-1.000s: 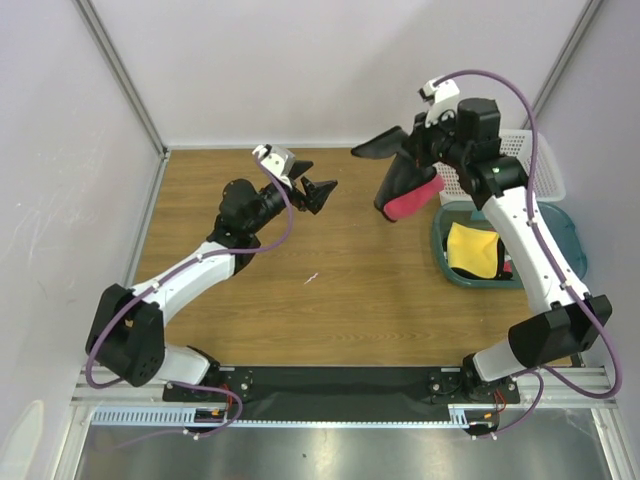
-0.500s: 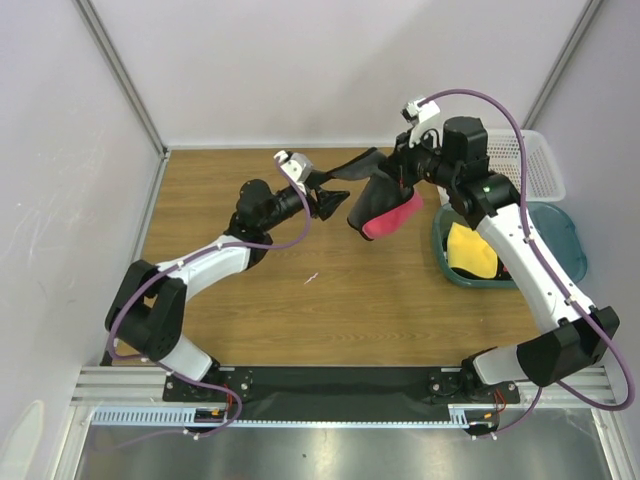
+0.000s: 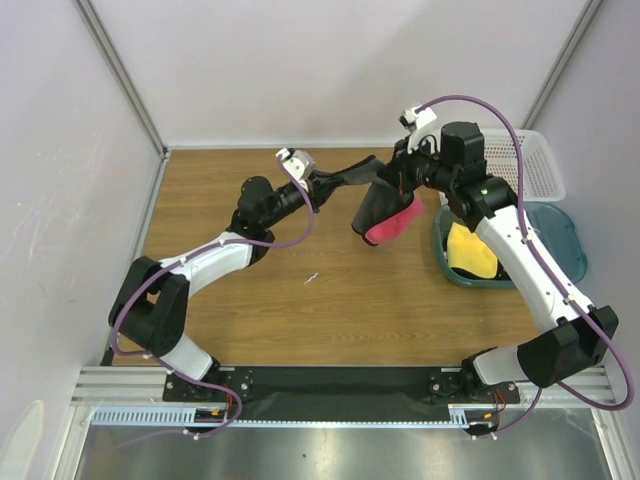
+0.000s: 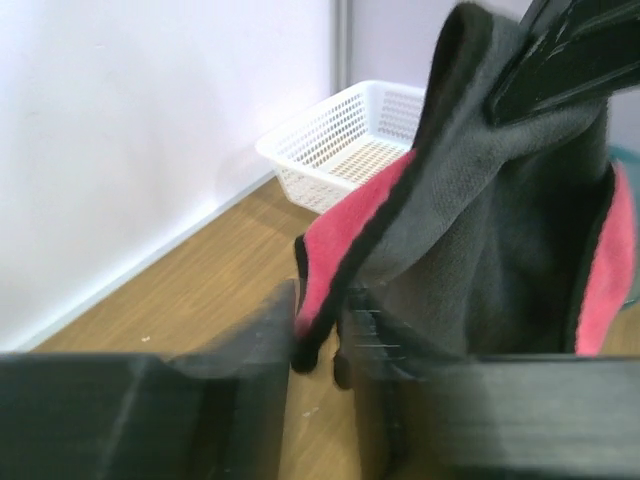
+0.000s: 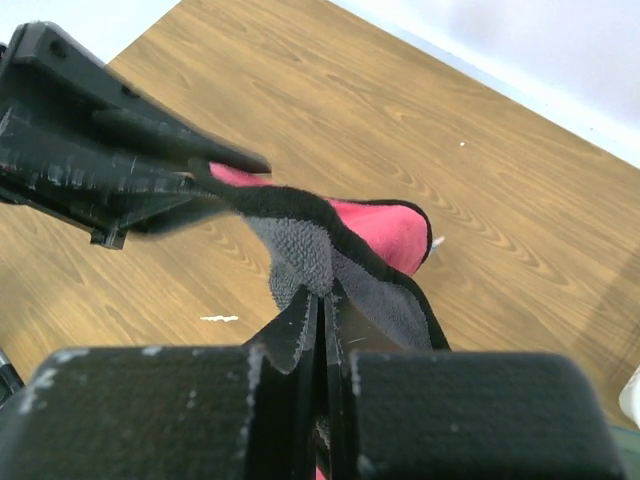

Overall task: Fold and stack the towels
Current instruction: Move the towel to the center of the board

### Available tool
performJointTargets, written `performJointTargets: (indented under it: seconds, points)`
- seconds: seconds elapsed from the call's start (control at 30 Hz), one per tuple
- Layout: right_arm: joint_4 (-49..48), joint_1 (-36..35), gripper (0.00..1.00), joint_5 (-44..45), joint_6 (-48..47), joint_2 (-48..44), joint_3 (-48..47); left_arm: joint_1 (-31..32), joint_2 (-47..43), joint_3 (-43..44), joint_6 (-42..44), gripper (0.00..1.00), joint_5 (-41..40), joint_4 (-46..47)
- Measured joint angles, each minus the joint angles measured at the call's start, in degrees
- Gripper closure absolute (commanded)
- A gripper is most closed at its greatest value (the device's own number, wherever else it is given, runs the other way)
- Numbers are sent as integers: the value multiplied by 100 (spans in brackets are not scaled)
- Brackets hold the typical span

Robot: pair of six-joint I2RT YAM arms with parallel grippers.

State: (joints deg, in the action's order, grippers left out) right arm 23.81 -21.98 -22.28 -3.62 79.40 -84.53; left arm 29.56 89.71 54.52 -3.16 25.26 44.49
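A pink-red towel with a black back hangs in the air over the table's far middle. My right gripper is shut on its upper edge, and the cloth is pinched between the fingers in the right wrist view. My left gripper reaches in from the left. Its jaws stand narrowly open around the towel's stretched-out corner, with a small gap still beside the black edging. A yellow towel lies in the teal tub.
A white lattice basket stands at the back right behind the tub and also shows as the basket by the wall. White walls close in the back and sides. Bare wooden table lies under the hanging towel.
The right arm carried the towel leftwards. The left gripper moved right to the towel's corner and its jaws narrowed around it.
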Motion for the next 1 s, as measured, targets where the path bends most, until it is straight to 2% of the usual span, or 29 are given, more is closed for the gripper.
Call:
performJointTargets:
  seconds: [0.07, 0.23, 0.4, 0.53, 0.67, 0.8, 1.0]
  points:
    - [2, 2, 100, -28, 4, 0, 20, 0, 44, 90, 11, 98, 68, 0]
    - [4, 0, 100, 63, 111, -7, 31, 2, 52, 367, -79, 100, 131, -374]
    - [197, -7, 100, 673, 348, -13, 31, 4, -111, 1207, -557, 100, -7, -2234]
    - [402, -9, 100, 938, 697, 4, 31, 57, -636, 1633, -1097, 100, 94, -3759]
    - [573, -98, 100, 791, 1139, 63, 42, 186, -1440, 1316, -1646, 100, 11, -4962]
    - [533, -358, 100, 455, 1482, 52, 474, 179, -2122, 643, -2188, 100, -275, -5860]
    - [352, -693, 99, 273, 1821, 269, 1276, -116, -2334, -107, -2682, 100, -507, -6290]
